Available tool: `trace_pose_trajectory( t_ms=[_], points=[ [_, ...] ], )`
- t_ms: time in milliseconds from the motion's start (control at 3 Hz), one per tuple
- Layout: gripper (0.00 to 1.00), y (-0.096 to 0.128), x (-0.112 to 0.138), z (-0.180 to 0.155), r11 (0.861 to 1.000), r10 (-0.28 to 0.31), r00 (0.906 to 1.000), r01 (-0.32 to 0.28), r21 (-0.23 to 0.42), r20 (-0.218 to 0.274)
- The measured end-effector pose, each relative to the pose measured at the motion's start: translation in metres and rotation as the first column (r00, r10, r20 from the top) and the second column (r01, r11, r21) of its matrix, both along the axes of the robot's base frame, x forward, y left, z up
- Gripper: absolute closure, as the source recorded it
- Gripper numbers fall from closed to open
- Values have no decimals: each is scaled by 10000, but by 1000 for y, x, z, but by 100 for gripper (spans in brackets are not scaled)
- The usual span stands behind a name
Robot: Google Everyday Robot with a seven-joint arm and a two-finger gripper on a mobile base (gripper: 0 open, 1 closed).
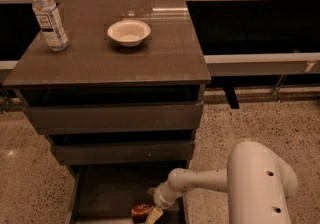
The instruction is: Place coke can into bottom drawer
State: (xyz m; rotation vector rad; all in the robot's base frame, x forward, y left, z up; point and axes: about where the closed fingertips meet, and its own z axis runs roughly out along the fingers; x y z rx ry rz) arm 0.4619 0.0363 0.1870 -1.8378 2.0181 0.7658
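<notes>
The coke can [140, 212], small and red, is low inside the open bottom drawer [107, 188], near its front right part at the lower edge of the camera view. My gripper [152, 211] reaches down into the drawer from the right and sits right against the can's right side. My white arm [200, 180] runs from the large white shoulder [257, 185] at the lower right to the gripper. The can's lower part is cut off by the frame edge.
The two upper drawers [115, 117] are closed. On the cabinet top [165, 63] stand a clear water bottle [49, 17] at the back left and a white bowl [129, 32] in the middle. Speckled floor [260, 123] lies to the right.
</notes>
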Motion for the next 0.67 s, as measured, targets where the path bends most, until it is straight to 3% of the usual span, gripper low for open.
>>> trace_pose_trajectory(
  t_ms=[667],
  points=[
    [0, -21, -9, 60, 9911, 267, 9987, -322, 1292, 440]
  ],
)
